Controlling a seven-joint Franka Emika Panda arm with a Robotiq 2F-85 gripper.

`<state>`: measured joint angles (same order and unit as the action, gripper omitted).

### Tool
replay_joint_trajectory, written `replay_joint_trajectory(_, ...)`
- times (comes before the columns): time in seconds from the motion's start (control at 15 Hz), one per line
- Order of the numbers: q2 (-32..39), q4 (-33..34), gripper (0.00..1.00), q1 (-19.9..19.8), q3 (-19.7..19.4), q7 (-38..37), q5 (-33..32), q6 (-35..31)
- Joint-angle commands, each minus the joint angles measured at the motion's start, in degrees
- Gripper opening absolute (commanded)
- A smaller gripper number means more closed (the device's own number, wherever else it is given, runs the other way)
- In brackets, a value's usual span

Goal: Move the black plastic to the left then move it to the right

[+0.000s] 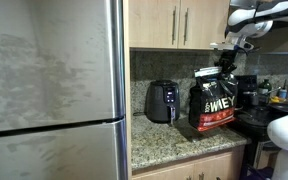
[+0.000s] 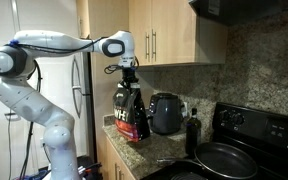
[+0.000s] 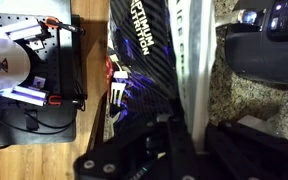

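The black plastic bag (image 1: 215, 103) with white "WHEY" lettering and a red band hangs above the granite counter (image 1: 169, 140), right of the small black air fryer (image 1: 162, 101). It also shows in an exterior view (image 2: 130, 110) and takes up the middle of the wrist view (image 3: 154, 60). My gripper (image 1: 225, 62) comes down from above and is shut on the bag's top seam, as the other exterior view (image 2: 127, 73) also shows. In the wrist view the fingers (image 3: 189, 135) clamp the pale top edge between them.
A steel fridge (image 1: 54, 90) stands at one end of the counter. A stove with a black pan (image 2: 224, 158) and a dark bottle (image 2: 192, 130) sit past the air fryer (image 2: 165, 112). Wooden cabinets (image 1: 179, 22) hang overhead.
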<state>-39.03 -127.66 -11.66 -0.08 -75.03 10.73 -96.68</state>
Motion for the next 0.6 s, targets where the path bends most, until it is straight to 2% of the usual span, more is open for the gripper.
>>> replay_joint_trajectory(0.0, 0.1, 0.12, 0.0, -0.29, 0.2, 0.18, 0.16, 0.17)
replay_joint_trajectory(0.2, 1.04, -0.9, 0.0, 0.41, -0.49, 1.97, -0.2, 2.04)
replay_joint_trajectory(0.33, 0.97, -2.73, 0.0, 0.3, -0.47, 0.83, 1.54, -0.04)
replay_joint_trajectory(0.4, 3.78, -2.8, 0.0, 2.82, 5.43, -6.29, 5.7, -2.35)
replay_joint_trajectory(0.53, 5.68, -2.46, 0.0, 4.18, 7.47, -11.19, 10.18, -5.12)
